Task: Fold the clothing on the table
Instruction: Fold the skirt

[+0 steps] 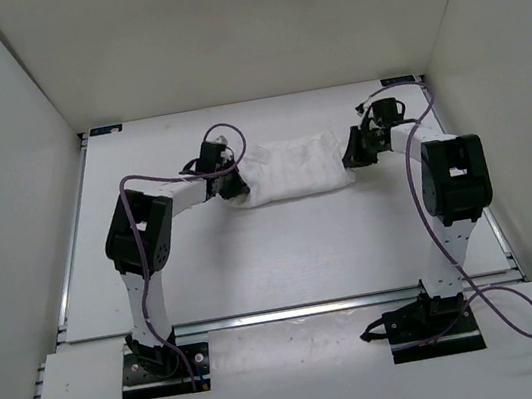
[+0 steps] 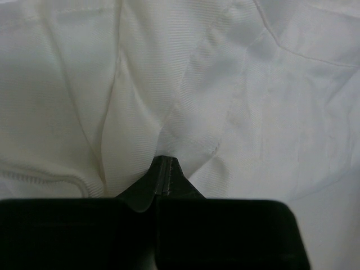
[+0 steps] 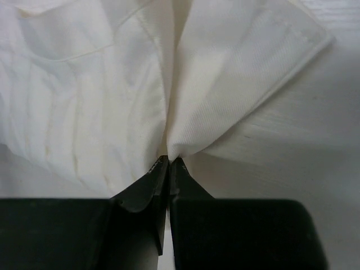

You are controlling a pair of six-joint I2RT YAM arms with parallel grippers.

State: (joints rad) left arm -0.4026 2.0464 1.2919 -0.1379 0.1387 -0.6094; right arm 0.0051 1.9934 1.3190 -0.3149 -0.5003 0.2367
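The clothing lies in a flat, wrinkled white rectangle on the surface, a little toward 12 o'clock from the middle in the top view, running from 9 o'clock to 3 o'clock.

My left claw is at its 9 o'clock end. Its jaws are pressed together, and a ridge of the fine-ribbed fabric rises straight out from between the tips, so I hold the clothing there.

My right claw is at the 3 o'clock end. Its jaws are also closed tight, pinching a gathered fold where two flaps of cloth spread away toward 11 and 1 o'clock. In that wrist view, bare surface shows at 3 o'clock beside a stitched hem edge.
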